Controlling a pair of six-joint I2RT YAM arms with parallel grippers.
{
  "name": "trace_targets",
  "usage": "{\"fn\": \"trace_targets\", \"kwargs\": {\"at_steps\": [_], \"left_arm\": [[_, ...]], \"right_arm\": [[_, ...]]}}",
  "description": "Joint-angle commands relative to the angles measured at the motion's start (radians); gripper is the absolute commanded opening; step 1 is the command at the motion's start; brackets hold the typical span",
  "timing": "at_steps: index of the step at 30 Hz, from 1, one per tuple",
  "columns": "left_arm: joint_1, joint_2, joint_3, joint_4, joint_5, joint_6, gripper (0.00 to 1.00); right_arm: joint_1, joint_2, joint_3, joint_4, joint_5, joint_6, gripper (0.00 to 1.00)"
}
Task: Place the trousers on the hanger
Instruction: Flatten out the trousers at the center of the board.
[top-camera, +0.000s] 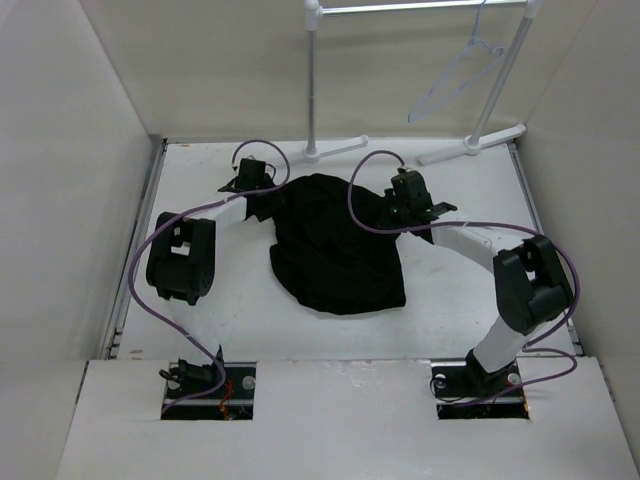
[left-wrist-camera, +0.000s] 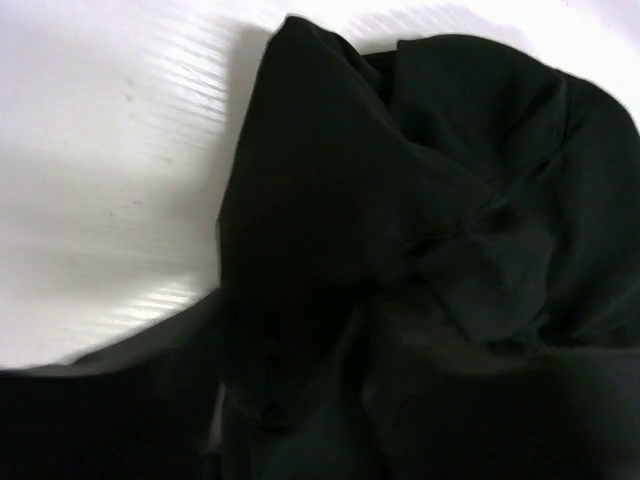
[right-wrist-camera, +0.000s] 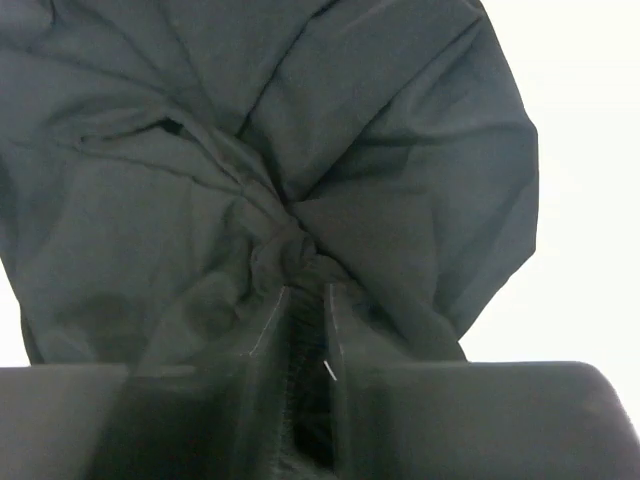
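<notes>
Grasping step: right gripper (right-wrist-camera: 305, 292) clenches the black trousers (top-camera: 335, 240), left gripper (top-camera: 250, 178) I cannot tell; next I'd lift toward the hanger (top-camera: 455, 80).

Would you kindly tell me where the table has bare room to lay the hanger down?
Bare table lies between the trousers and the arm bases, and at the far-left corner beside the rack foot. The middle is crowded: the left pincer and right pincer sit at the trousers' far edge.
</notes>
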Motion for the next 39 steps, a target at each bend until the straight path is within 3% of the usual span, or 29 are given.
{"fn": "trace_targets", "kwargs": {"at_steps": [1,3,6,9,12,18,21,25,27,31,39], "left_arm": [[-0.006,-0.043,0.040,0.044,-0.002,-0.024,0.35],[0.000,-0.113,0.009,0.039,-0.045,-0.038,0.22],[0.023,-0.295,-0.054,0.015,-0.120,-0.056,0.17],[0.046,-0.509,-0.057,-0.044,-0.186,-0.058,0.16],[0.028,-0.678,0.033,-0.108,-0.257,-0.032,0.16],[-0.160,-0.697,0.286,-0.212,-0.352,0.097,0.21],[-0.202,-0.666,0.266,-0.252,-0.421,0.122,0.27],[-0.149,-0.680,0.117,-0.246,-0.446,0.070,0.48],[-0.104,-0.678,0.071,-0.258,-0.402,0.056,0.58],[-0.052,-0.703,-0.041,-0.249,-0.320,0.025,0.67],[-0.023,-0.729,-0.247,-0.210,-0.286,-0.026,0.73]], "right_arm": [[0.014,-0.043,-0.009,0.022,-0.006,0.018,0.13],[0.022,-0.080,-0.004,0.009,0.008,0.021,0.07],[0.056,-0.193,0.014,-0.006,0.043,0.015,0.06],[0.093,-0.329,0.066,-0.060,0.065,0.010,0.06],[0.123,-0.474,0.121,-0.121,0.097,0.007,0.05],[0.143,-0.695,0.131,-0.222,0.174,-0.025,0.10],[0.146,-0.620,0.063,-0.215,0.122,-0.027,0.18],[0.113,-0.401,0.036,-0.141,0.091,-0.041,0.49],[0.094,-0.313,0.028,-0.094,0.067,-0.038,0.56],[0.074,-0.183,0.006,-0.045,0.051,-0.033,0.59],[0.079,-0.060,-0.053,0.072,-0.050,0.030,0.54]]}}
